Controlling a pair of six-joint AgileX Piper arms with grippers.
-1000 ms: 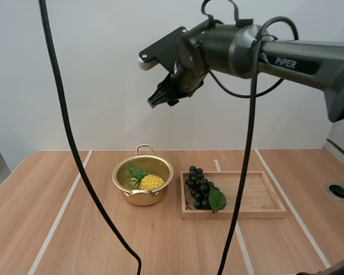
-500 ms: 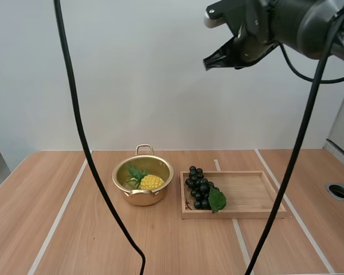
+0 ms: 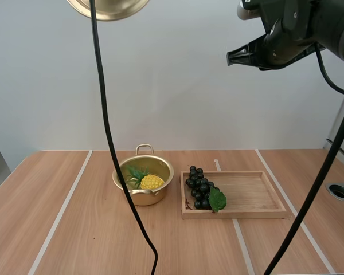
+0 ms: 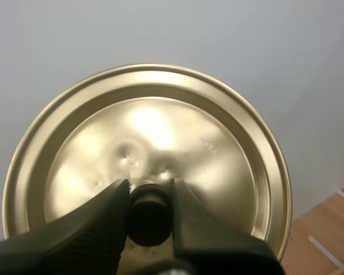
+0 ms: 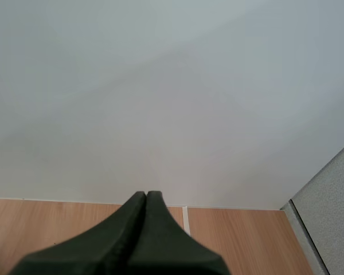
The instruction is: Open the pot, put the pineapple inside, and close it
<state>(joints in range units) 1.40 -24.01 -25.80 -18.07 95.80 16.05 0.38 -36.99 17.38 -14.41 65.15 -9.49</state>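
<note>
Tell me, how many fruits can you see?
2. The small yellow pineapple with green leaves sits inside the open golden metal pot; the bunch of dark grapes with a green leaf lies at the left end of the shallow wooden tray.

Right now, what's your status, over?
Left gripper holds lid high. Right gripper shut, empty. Pineapple in open pot. Grapes on tray, beside pot.

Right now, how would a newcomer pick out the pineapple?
On the light wooden table, a round golden metal pot stands left of the shallow wooden tray. The small pineapple lies inside it: yellow with a spiky green crown, unlike the tray's dark grapes.
</note>
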